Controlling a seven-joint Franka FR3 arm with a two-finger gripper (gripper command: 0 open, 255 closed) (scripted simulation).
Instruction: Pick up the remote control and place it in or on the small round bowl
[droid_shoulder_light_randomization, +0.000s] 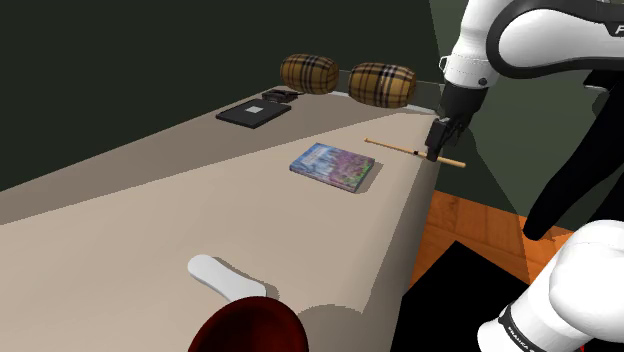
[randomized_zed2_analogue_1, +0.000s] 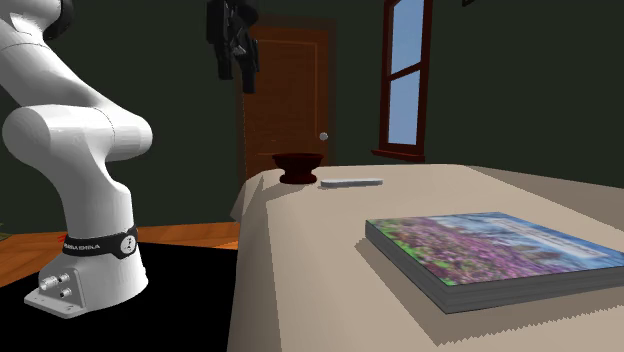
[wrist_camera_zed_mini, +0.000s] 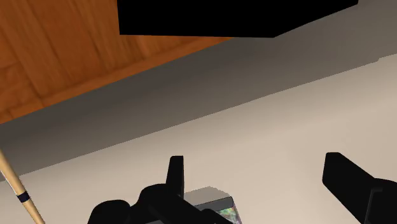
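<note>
In the shoulder view the white arm (droid_shoulder_light_randomization: 520, 40) reaches down over the long edge of a beige bed (droid_shoulder_light_randomization: 120, 230), and the jaws hang just above that edge, close to one end of a thin wooden stick (droid_shoulder_light_randomization: 405, 149). From this side I cannot tell how wide they stand. A book with a colourful cover (droid_shoulder_light_randomization: 333, 166) lies near the jaws, further in on the bed. The white remote control (droid_shoulder_light_randomization: 225, 277) lies well apart from the jaws at the other end of the bed, just beside the dark red small round bowl (droid_shoulder_light_randomization: 250, 328). Whether the two touch I cannot tell. Beyond the jaws are two plaid bolster pillows (droid_shoulder_light_randomization: 382, 84) and a flat black thing (droid_shoulder_light_randomization: 253, 113). In the second exterior view the jaws hang high in front of a wooden door (randomized_zed2_analogue_1: 290, 110), and they hold nothing. Lower than the jaws, the bowl (randomized_zed2_analogue_1: 298, 165) stands at the corner of the bed with the remote control (randomized_zed2_analogue_1: 350, 182) next to it, and the book (randomized_zed2_analogue_1: 490, 250) lies closer to the camera. In the wrist view the jaws are spread wide with only bare bed (wrist_camera_zed_mini: 286, 127) between them. A corner of the book (wrist_camera_zed_mini: 213, 205) shows by one finger, the stick (wrist_camera_zed_mini: 16, 188) lies further to that side, and beyond the bed's edge is wooden floor (wrist_camera_zed_mini: 63, 51).
</note>
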